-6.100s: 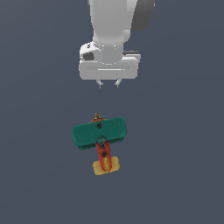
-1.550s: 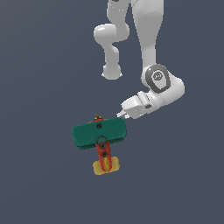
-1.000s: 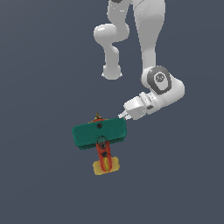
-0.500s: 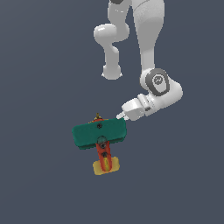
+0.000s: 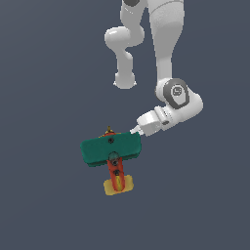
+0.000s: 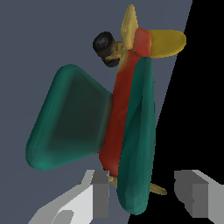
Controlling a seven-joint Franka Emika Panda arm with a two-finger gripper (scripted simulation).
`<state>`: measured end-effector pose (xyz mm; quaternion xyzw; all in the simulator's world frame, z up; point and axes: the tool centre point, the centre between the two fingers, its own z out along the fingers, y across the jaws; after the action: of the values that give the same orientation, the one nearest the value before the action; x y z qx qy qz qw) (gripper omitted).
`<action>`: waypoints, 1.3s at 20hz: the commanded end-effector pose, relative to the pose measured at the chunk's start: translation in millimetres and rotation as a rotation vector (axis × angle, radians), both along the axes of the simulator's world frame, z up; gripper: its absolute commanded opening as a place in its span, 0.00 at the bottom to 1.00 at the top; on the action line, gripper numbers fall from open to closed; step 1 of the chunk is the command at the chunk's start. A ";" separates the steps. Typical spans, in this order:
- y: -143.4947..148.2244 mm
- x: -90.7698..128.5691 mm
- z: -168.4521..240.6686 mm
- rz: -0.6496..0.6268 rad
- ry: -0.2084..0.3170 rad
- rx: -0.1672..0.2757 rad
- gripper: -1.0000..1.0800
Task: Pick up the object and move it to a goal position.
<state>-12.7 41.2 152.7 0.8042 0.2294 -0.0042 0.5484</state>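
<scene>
The white, smooth-shelled arm [image 5: 173, 97] reaches down at a slant, and its gripper [image 5: 135, 131] sits right at the edge of the toy biplane [image 5: 111, 149], on the side towards the exterior view's right. In the wrist view the gripper [image 6: 148, 192] is spread wide, two blocky grey fingers [image 6: 101, 192] apart with the plane's nose end between them; whether a pad is touching the wing I cannot tell. The biplane [image 6: 122, 122] is all rounded, glossy plastic-looking forms: two broad teal-green wings with soft corners, a red-orange fuselage running between them, a yellow tail with flat lobes at the far end from the fingers, and a small black wheel beside that tail. From the outside camera it lies flat on the plain dark grey floor [image 5: 44, 73], tail pointing away from the gripper
</scene>
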 end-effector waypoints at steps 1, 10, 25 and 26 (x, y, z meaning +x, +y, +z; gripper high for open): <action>1.7 1.4 -1.3 0.013 -0.005 -0.013 0.62; 11.3 8.2 -6.7 0.075 -0.034 -0.072 0.62; 20.9 13.4 -5.4 0.128 -0.055 -0.122 0.62; 21.1 13.5 -4.1 0.129 -0.055 -0.125 0.62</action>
<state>0.5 61.6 146.6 0.7534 0.2641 0.0385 0.6009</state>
